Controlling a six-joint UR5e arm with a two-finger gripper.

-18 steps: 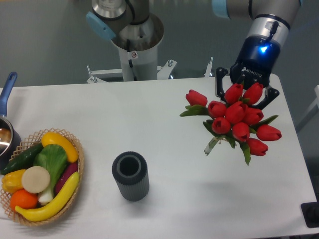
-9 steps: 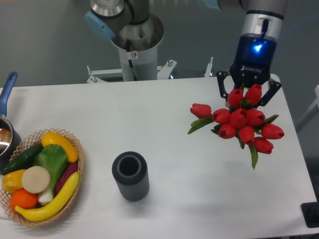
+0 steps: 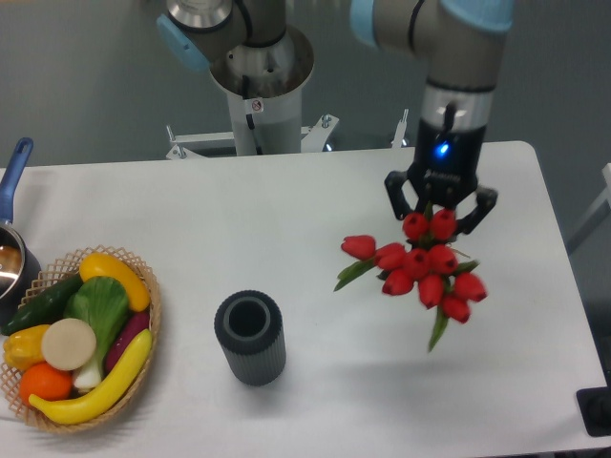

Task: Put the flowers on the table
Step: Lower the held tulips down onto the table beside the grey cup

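The flowers (image 3: 417, 267), a bunch of red tulip buds with green leaves, hang below my gripper (image 3: 439, 212) above the right half of the white table (image 3: 286, 210). The buds point toward the camera and hide the stems and my fingertips. My gripper points down at a slant and is shut on the bunch. The bunch's shadow lies on the tabletop in front of it, so it is held in the air.
A dark grey ribbed cylinder vase (image 3: 250, 337) stands upright at the front middle. A wicker basket (image 3: 143, 286) with fruit and vegetables sits at the front left. A pot with a blue handle (image 3: 13, 172) is at the left edge. The robot base (image 3: 258, 76) stands behind the table.
My gripper has moved left and toward the table's middle with the flowers in it, and has turned, still pointing down at a slant. The bunch now hangs lower in the view.
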